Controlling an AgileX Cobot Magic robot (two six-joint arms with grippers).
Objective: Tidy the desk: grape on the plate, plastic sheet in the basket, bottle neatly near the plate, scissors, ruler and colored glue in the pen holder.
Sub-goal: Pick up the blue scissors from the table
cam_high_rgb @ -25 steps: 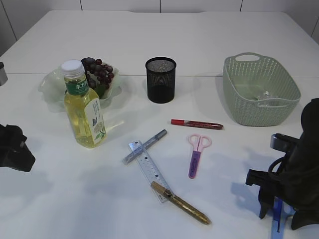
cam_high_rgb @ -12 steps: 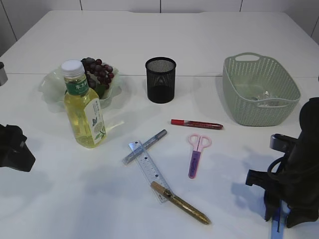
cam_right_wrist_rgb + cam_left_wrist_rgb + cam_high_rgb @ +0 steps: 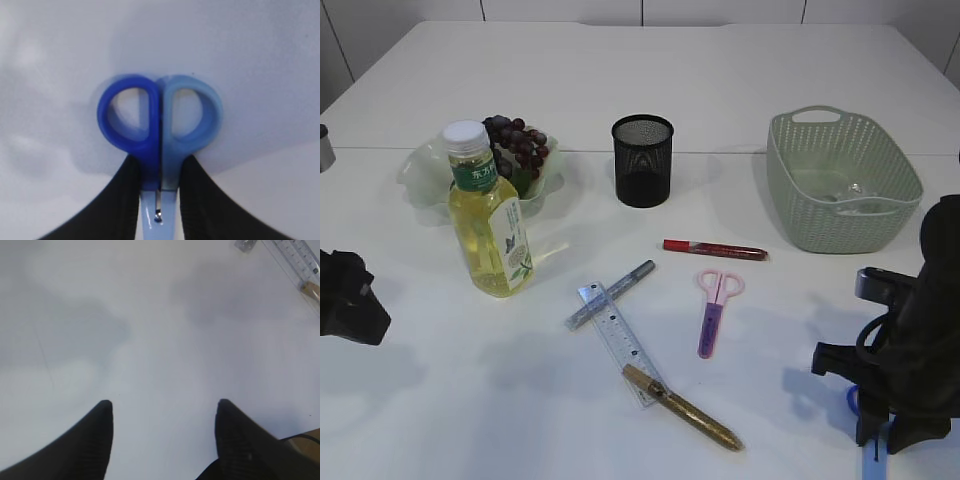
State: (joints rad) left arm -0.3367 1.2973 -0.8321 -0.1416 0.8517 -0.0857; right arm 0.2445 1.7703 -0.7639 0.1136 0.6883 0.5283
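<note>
My left gripper [image 3: 350, 305] sits at the table's [image 3: 720, 60] left edge, well above bare white surface; in its wrist view my two dark fingers [image 3: 95, 440] stand well apart with nothing between them, so it is released. At that view's top right corner I see the ruler's end.

Next comes the plate [image 3: 425, 180], pale and translucent, with the grapes [image 3: 515, 145] on it. The bottle [image 3: 488, 215] of yellow liquid stands upright just in front of the plate, white cap on.

Toward the middle, a silver pen [image 3: 612, 294] lies across the top of the clear ruler [image 3: 618, 340], and a gold glue pen [image 3: 685, 410] lies over the ruler's near end. Behind them the black mesh holder [image 3: 642, 160] stands upright. A red glue pen [image 3: 715, 249] lies flat in front of it, and pink scissors [image 3: 713, 310] lie just nearer, handles away from me.

The green basket [image 3: 840, 215] sits at the right, with clear plastic [image 3: 850, 190] inside.

At the near right, my right gripper [image 3: 160, 192] is clenched on blue scissors [image 3: 160, 120]: both fingers press the sides just below the two handle loops. I cannot tell whether they touch the table.
</note>
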